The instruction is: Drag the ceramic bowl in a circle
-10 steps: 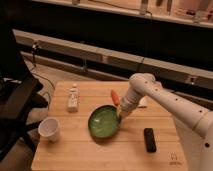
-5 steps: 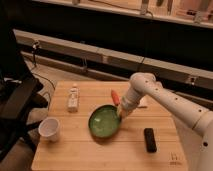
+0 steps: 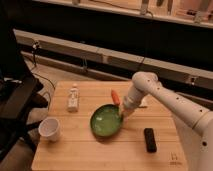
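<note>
The ceramic bowl (image 3: 106, 120) is wide, shallow, glossy green with a darker rim. It sits near the middle of the wooden table (image 3: 75, 155). My gripper (image 3: 123, 113) hangs from the white arm at the bowl's right rim, reaching down onto its edge. An orange carrot-like item (image 3: 115, 96) lies just behind the bowl, next to the gripper.
A small white cup (image 3: 49, 129) stands at the table's left front. A small white bottle (image 3: 73, 97) lies at the back left. A black rectangular object (image 3: 149, 139) lies right of the bowl. A dark chair (image 3: 17, 107) stands left of the table.
The bowl and gripper have shifted very slightly; otherwise nothing has visibly changed.
</note>
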`<state>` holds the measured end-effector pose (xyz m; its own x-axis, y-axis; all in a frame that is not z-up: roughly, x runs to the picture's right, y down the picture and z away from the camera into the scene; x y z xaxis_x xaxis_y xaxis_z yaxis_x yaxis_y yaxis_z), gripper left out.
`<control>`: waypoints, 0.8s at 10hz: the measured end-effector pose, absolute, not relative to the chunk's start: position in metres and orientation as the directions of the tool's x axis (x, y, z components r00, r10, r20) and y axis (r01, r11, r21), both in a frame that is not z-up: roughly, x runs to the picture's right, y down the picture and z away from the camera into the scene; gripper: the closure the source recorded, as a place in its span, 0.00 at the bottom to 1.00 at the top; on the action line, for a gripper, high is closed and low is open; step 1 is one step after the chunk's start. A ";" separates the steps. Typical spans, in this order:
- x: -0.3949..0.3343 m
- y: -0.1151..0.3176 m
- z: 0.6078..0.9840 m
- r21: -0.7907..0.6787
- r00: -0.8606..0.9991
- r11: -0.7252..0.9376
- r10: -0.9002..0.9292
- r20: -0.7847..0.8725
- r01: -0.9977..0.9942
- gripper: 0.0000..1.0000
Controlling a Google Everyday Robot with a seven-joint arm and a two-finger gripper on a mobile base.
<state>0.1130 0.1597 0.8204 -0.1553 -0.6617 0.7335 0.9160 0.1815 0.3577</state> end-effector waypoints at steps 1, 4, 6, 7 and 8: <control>0.112 0.160 0.820 0.361 -0.160 0.180 -0.660 0.734 0.915 1.00; 0.111 0.158 0.820 0.368 -0.173 0.170 -0.659 0.732 0.914 1.00; 0.108 0.158 0.820 0.376 -0.185 0.161 -0.657 0.731 0.913 1.00; 0.109 0.158 0.819 0.377 -0.186 0.162 -0.656 0.731 0.912 1.00; 0.110 0.158 0.819 0.378 -0.186 0.163 -0.655 0.732 0.911 1.00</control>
